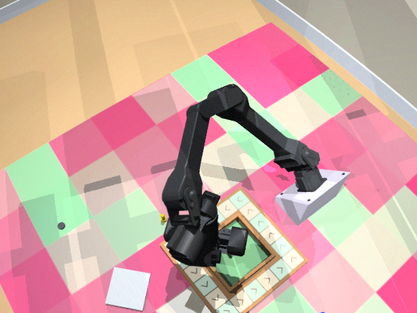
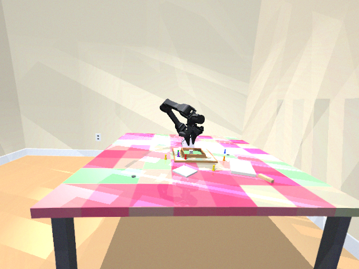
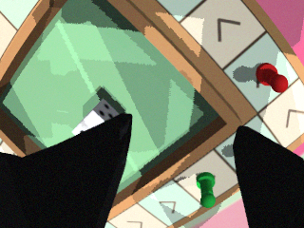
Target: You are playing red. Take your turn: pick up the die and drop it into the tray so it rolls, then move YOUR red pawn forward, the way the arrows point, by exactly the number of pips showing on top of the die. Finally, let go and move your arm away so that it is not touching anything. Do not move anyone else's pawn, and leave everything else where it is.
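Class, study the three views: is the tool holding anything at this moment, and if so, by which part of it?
Nothing is held. The tool hangs open above the tray, and the die lies loose on the green floor below, partly hidden behind one finger.

Red pawn (image 3: 272, 78) and green pawn (image 3: 205, 189) flank the tray (image 3: 190, 45).

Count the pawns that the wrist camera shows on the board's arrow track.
2: a red pawn on a track square at the right, and a green pawn on the track lower down. The gripper fingers may hide others.
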You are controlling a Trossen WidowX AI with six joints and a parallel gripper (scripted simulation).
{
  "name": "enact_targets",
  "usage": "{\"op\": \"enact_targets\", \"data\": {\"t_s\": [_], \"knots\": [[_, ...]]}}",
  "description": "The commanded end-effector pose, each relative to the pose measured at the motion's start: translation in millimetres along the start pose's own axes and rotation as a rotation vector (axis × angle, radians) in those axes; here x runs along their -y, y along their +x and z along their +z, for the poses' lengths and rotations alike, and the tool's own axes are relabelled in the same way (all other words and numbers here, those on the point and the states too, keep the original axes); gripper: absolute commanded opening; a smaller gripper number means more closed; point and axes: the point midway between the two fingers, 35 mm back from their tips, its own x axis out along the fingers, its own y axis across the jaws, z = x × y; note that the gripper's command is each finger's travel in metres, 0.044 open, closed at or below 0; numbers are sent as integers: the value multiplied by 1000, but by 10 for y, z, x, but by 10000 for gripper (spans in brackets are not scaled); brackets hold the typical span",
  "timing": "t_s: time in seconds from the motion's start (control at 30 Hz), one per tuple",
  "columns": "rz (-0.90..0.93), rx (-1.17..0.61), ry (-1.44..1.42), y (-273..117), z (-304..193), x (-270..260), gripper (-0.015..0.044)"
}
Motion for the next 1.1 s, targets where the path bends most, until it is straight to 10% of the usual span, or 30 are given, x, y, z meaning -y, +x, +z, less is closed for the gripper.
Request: {"op": "enact_targets", "data": {"t_s": [0.0, 1.07], "knots": [[-47, -14, 640, 144, 124, 572, 200], [-54, -14, 722, 523, 125, 637, 200]]}}
